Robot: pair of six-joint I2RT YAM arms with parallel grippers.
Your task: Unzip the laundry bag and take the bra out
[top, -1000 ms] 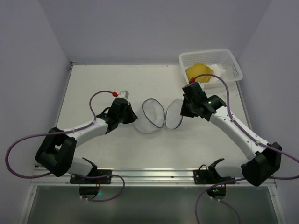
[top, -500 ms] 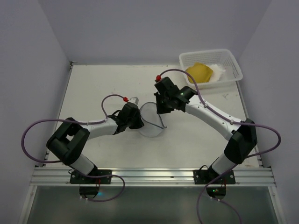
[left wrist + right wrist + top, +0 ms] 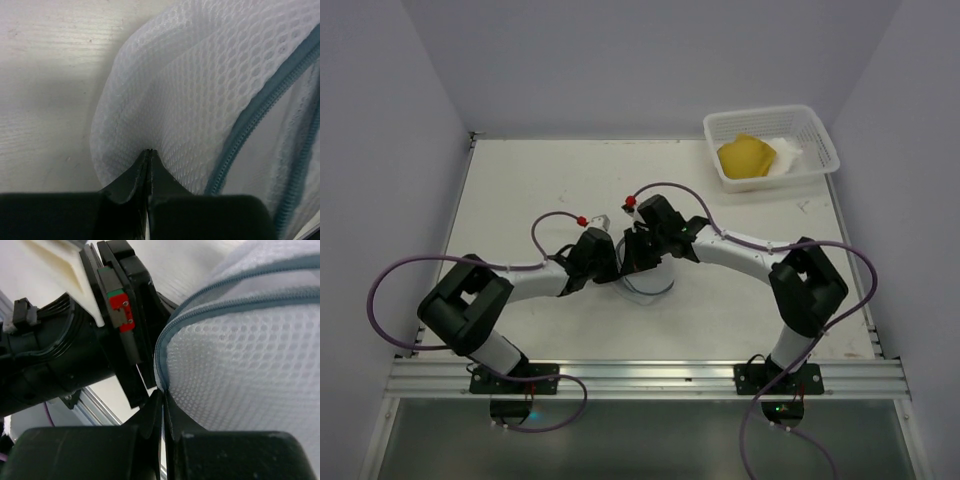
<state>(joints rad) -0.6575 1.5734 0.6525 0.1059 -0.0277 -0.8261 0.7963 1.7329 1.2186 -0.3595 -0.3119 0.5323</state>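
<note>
**Mesh pinched from both sides by two clenched tools**

Dark fingers of the left tool (image 3: 150, 151) are pressed flat together, and a pucker of white netting from the laundry bag (image 3: 200, 95) is caught right at their tips. From that pinch the mesh fans up and away to the right of the tool. A blue-grey zipper (image 3: 260, 107) runs diagonally across it further out, and the pale worktop (image 3: 45, 75) lies to the tool's left.

The right tool (image 3: 161, 391) is also clamped tight. Its tips meet at the bag's zippered rim, and the domed netting bulges just beyond them to the right. Immediately past its tips on the left sits the black and white body of the other arm's wrist (image 3: 75, 340), very close to the bag.

From above, the two tools face each other tip to tip in the middle of the worktop. The bag is squeezed between and under them, with only a curved edge showing on the near side. Well beyond the right tool, at the far right corner, a white lattice basket (image 3: 817, 150) holds a yellow rounded item (image 3: 745, 157) beside some white cloth (image 3: 786, 150).
</note>
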